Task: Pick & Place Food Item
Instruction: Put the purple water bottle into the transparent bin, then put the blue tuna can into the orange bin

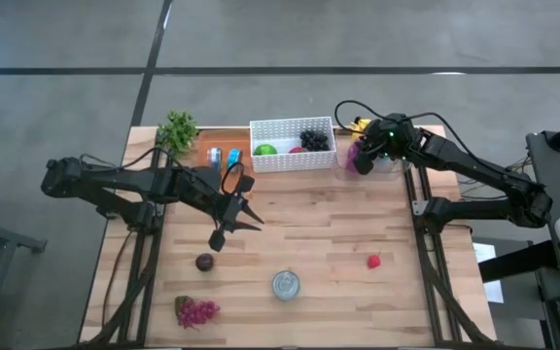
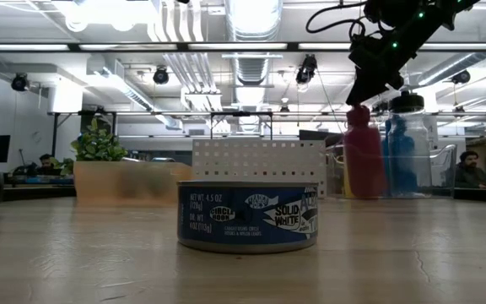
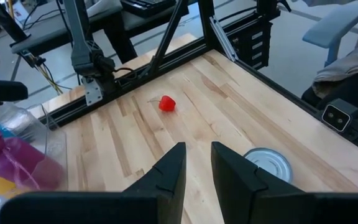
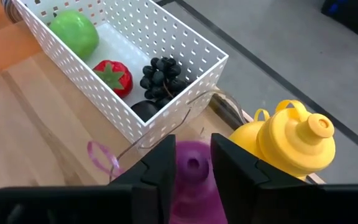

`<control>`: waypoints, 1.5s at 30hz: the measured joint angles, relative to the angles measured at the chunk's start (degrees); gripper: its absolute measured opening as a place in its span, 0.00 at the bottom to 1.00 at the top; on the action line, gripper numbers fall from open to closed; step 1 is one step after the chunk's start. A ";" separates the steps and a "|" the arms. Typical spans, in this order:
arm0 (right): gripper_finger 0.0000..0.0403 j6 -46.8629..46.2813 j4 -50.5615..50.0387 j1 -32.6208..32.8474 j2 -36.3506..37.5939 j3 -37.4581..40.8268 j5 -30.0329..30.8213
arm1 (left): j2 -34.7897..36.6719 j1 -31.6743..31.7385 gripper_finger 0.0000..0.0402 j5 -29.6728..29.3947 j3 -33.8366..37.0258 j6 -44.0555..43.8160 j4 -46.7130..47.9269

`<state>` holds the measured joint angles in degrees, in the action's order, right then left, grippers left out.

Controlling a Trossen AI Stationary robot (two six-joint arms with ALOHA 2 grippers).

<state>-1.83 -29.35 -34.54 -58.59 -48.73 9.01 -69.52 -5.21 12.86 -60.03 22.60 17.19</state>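
A white perforated basket (image 1: 290, 123) at the table's far edge holds a green apple (image 4: 74, 31), a red strawberry (image 4: 114, 76) and black grapes (image 4: 161, 76). Loose on the table lie a dark plum (image 1: 204, 262), purple grapes (image 1: 195, 310), a tuna can (image 1: 286, 285) and a small red fruit (image 1: 373, 260). My right gripper (image 4: 194, 142) hangs at the far right over a magenta bottle (image 2: 363, 156), with its fingers open a little and standing on either side of the bottle's cap (image 4: 191, 163). My left gripper (image 1: 241, 222) hovers open over the table's middle, nothing between its fingers (image 3: 199, 148). My right gripper comes slanting down from above at the magenta bottle's cap (image 4: 191, 163), one finger on each side. The bottle stands upright in a clear bin. Whether the fingers touch the cap, I cannot tell.
The clear bin (image 2: 441, 169) to the right of the basket also holds a yellow bottle (image 4: 297, 140) and a blue one (image 2: 399, 160). A potted plant (image 1: 177, 129) stands at the far left, with small packets (image 1: 224, 156) beside the basket.
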 joint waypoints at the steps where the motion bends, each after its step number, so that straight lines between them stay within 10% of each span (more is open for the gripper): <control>1: 0.25 -0.04 -0.04 0.00 0.00 0.00 -0.01 | 0.00 0.01 0.20 0.02 0.01 0.02 -0.23; 28: 0.40 -1.01 -5.76 0.49 2.84 -8.51 -0.32 | 0.00 0.04 0.20 -1.29 0.04 -0.80 -0.01; 45: 0.29 -1.02 -9.48 16.97 6.05 -12.63 -0.47 | 0.00 0.04 0.20 -4.16 0.33 -3.02 0.67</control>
<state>-2.85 -38.83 -17.58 -52.53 -61.36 8.54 -69.52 -5.17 8.71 -59.70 19.58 17.86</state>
